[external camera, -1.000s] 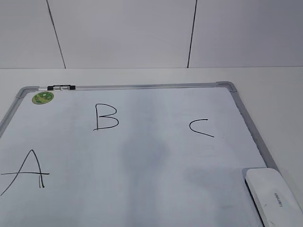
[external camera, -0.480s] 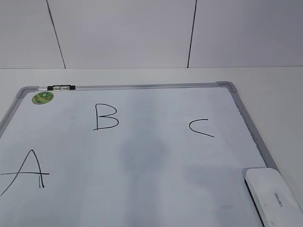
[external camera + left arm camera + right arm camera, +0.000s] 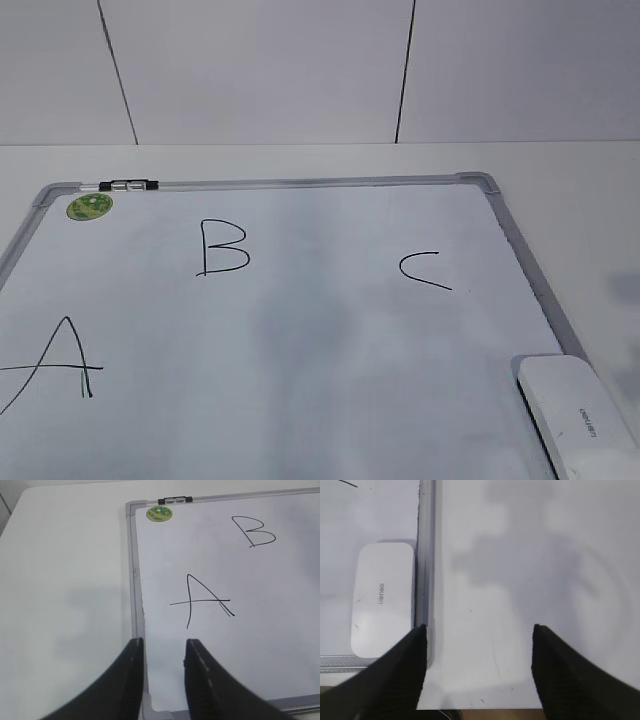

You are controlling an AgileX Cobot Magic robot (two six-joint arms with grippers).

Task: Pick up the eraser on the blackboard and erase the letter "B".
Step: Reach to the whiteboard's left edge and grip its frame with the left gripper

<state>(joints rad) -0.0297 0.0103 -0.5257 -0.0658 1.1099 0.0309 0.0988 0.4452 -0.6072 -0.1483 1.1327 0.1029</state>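
The blackboard [image 3: 300, 330] is a white dry-erase board with a grey frame, lying flat on the white table. The letter "B" [image 3: 223, 247] is drawn in black at its upper middle; it also shows in the left wrist view [image 3: 254, 530]. The white eraser [image 3: 575, 415] lies on the board's near right corner, also in the right wrist view [image 3: 382, 600]. My left gripper [image 3: 164, 642] is open and empty above the board's left edge, below the "A". My right gripper [image 3: 479, 629] is open and empty above bare table, right of the eraser. Neither gripper shows in the exterior view.
A black "A" [image 3: 55, 365] and a black "C" [image 3: 425, 270] are also on the board. A round green sticker [image 3: 90, 206] and a small clip [image 3: 128, 185] sit at its far left corner. A grey panelled wall [image 3: 260, 70] stands behind the table.
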